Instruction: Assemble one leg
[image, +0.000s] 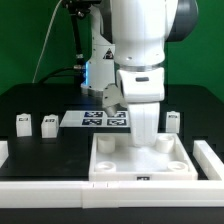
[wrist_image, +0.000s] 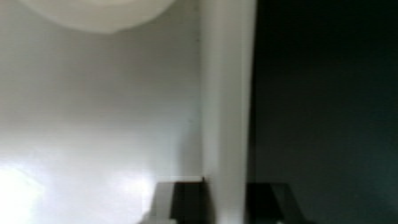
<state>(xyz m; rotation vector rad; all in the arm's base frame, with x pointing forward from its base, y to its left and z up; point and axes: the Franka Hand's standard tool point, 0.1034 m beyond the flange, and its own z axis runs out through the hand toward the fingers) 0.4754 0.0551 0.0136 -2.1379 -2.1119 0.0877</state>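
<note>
The large white tray (image: 140, 165) with round corner sockets lies at the front of the table. My gripper (image: 146, 132) is down at the tray's far edge. In the wrist view my gripper (wrist_image: 226, 190) has one dark finger (wrist_image: 187, 205) on each side of the tray's upright wall (wrist_image: 226, 100). The wall fills the gap between them, so the jaws are shut on it. One round socket (wrist_image: 98, 10) shows inside the tray. Three legs, small white blocks with tags, stand on the table: two at the exterior view's left (image: 22, 122) (image: 48, 122) and one at the right (image: 172, 120).
The marker board (image: 105, 120) lies behind the tray, partly hidden by the arm. White rails run along the front (image: 40, 190) and the exterior view's right (image: 208, 160). The table top is black.
</note>
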